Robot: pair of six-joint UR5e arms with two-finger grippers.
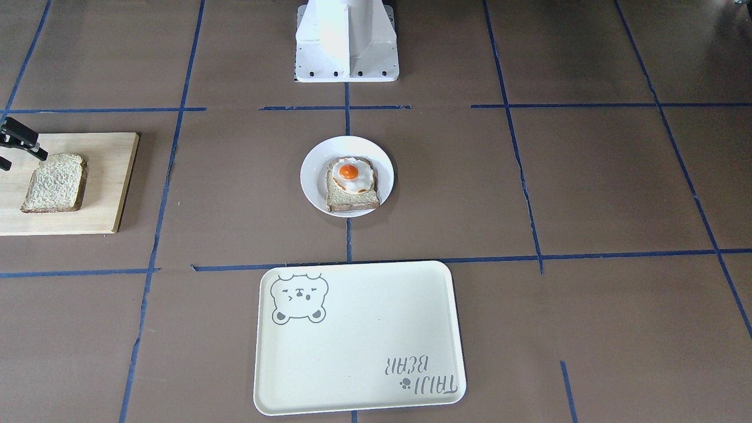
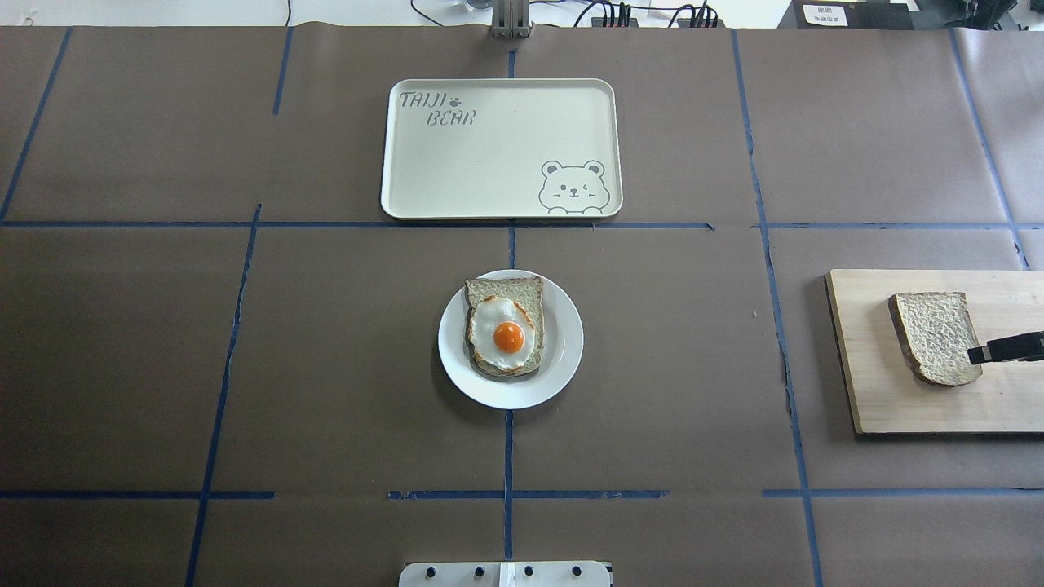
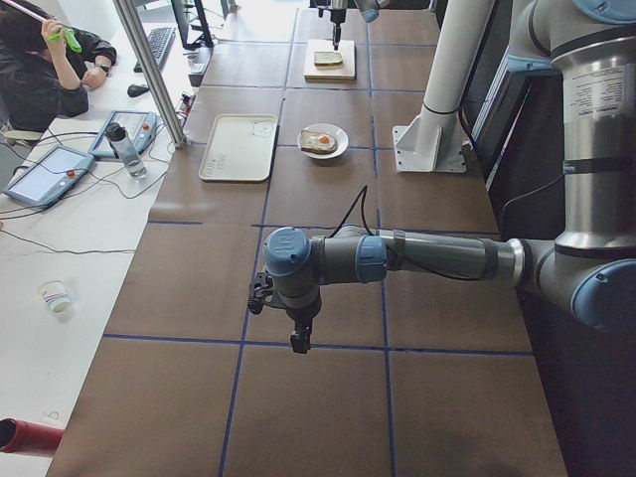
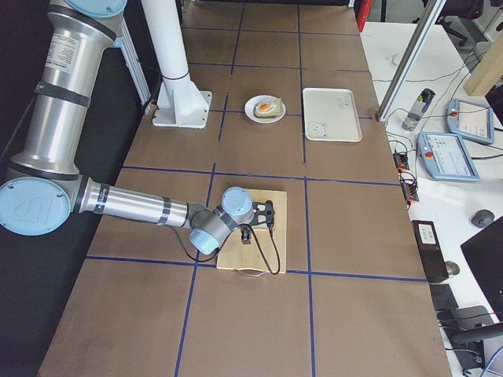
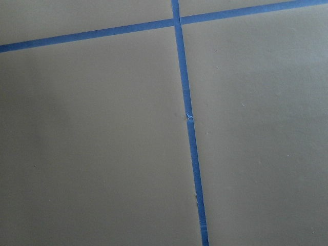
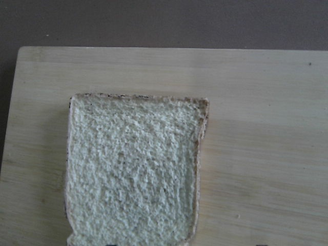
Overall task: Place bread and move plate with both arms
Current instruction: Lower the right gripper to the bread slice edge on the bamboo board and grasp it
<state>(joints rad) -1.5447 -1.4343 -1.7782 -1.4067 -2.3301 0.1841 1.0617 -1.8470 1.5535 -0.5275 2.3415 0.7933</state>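
Overhead exterior camera first: nearest the robot, the foot of the white pedestal [image 2: 506, 573] stands at the edge of the bench [image 2: 245, 367]. Off to the robot's left, and seen only from the exterior left camera, the left tool [image 3: 298, 343] hangs pointing down above bare brown bench crossed by blue tape lines [image 5: 187, 128]. I cannot tell how wide its jaws stand. At mid-bench sits the plate [image 2: 563, 359], carrying a darker slice [image 2: 506, 289] topped with a fried egg [image 2: 507, 336]. Level with it, at the robot's right, the bread [image 2: 934, 336] lies flat on a wooden board [image 2: 864, 391]. The right tool [image 1: 23, 160] hovers above the bread, fingers spread apart, gripping nothing. Farthest off, beyond the plate, lies a cream tray [image 2: 489, 155] with a bear drawing.
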